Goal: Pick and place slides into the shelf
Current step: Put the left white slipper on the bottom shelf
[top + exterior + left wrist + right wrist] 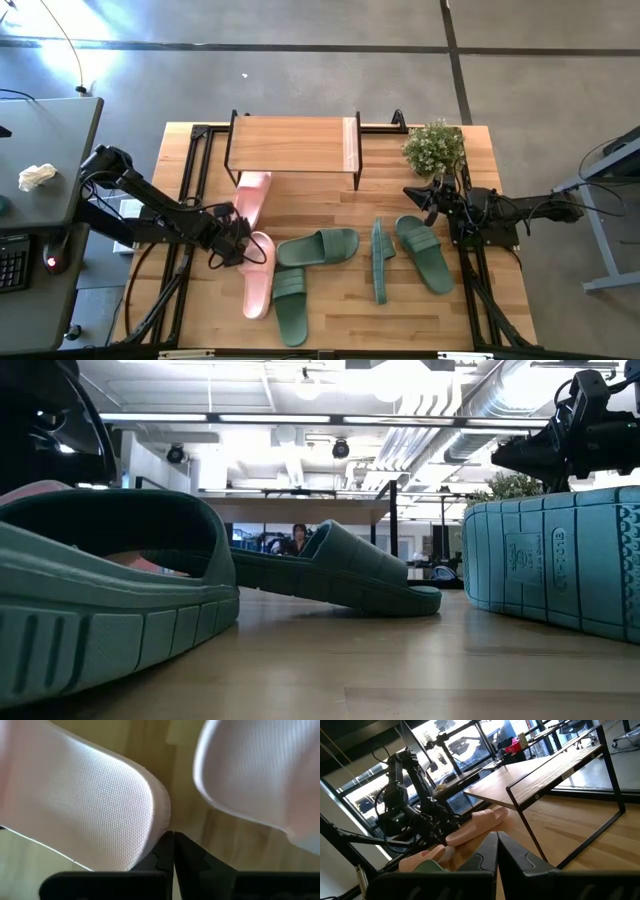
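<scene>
Two light pink slides lie left of centre: one (pixel 252 197) has its far end under the shelf (pixel 293 145), the other (pixel 260 272) lies nearer me. My left gripper (pixel 240 240) is shut, low between their ends; in the left wrist view its tips (pixel 172 837) point between the two pink ends (pixel 90 805) (pixel 260 775). Several dark green slides lie flat (pixel 318 247) (pixel 290 305) (pixel 423 252), and one stands on its edge (pixel 380 258) (pixel 560 565). My right gripper (pixel 425 195) (pixel 496 837) is shut and hovers near the plant. My left gripper's shut fingers (pixel 162 847) lie right beside the rounded rim of one pink slide's end (pixel 159 822), with nothing between them. Whether the finger's outer side touches that rim, I cannot tell.
A potted plant (pixel 435 147) stands at the far right corner next to the shelf. The shelf's thin black frame legs (pixel 530 832) stand on the table. Bare wood shows along the near edge (pixel 400 325). A side desk (pixel 40 180) stands left of the table.
</scene>
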### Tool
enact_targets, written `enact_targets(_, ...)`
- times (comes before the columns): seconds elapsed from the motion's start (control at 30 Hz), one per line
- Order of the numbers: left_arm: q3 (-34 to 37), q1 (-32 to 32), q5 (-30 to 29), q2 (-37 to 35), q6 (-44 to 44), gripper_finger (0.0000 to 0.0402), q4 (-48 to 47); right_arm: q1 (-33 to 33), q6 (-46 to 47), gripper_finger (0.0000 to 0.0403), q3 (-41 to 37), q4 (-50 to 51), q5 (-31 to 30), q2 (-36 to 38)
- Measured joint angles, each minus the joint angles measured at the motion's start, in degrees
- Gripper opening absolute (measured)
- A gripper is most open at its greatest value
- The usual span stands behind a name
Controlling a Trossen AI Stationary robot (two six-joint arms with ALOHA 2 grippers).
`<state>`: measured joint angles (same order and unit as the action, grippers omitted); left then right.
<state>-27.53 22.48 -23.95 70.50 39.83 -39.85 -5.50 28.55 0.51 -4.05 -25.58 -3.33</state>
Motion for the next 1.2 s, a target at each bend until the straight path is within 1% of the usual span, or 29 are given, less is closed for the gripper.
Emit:
enact_targets(0.2, 0.0, -0.1, -5.2, 0.6, 1.0, 0.0001, -0.1, 0.0, 0.0, 0.0000, 0.0, 0.0, 0.0, 0.0)
enact_targets(0.33, 0.0, -2.8, -5.2, 2.5, 0.8, 0.0001, 0.2, 0.0, 0.0, 0.0000, 0.0, 0.0, 0.0, 0.0)
enact_targets(0.5, -0.2, -7.7, -4.5, 4.5, -3.5, 0.0001, 2.4, 0.0, 1.2, 0.0000, 0.0, 0.0, 0.0, 0.0)
enact_targets(0.63, -0.1, -10.8, -5.1, 4.6, -6.1, 0.0000, 2.8, 0.0, 1.5, 0.0000, 0.0, 0.0, 0.0, 0.0)
enact_targets(0.73, 0.0, -13.1, -6.8, 4.7, -8.5, 0.0001, 3.0, 0.0, 1.5, 0.0000, 0.0, 0.0, 0.0, 0.0)
enact_targets(0.87, 0.0, -16.2, -7.6, 4.7, -11.6, 0.0001, 5.1, 0.0, 1.5, 0.0000, 0.0, 0.0, 0.0, 0.0)
enact_targets(1.07, 0.0, -21.1, -7.5, 4.7, -17.0, 0.0001, 8.3, 0.0, 1.5, 0.0000, 0.0, 0.0, 0.0, 0.0)
enact_targets(1.2, 0.0, -24.5, -7.4, 4.7, -19.9, 0.0000, 8.5, 0.0, 1.5, 0.0000, 0.0, 0.0, -0.1, 0.0)
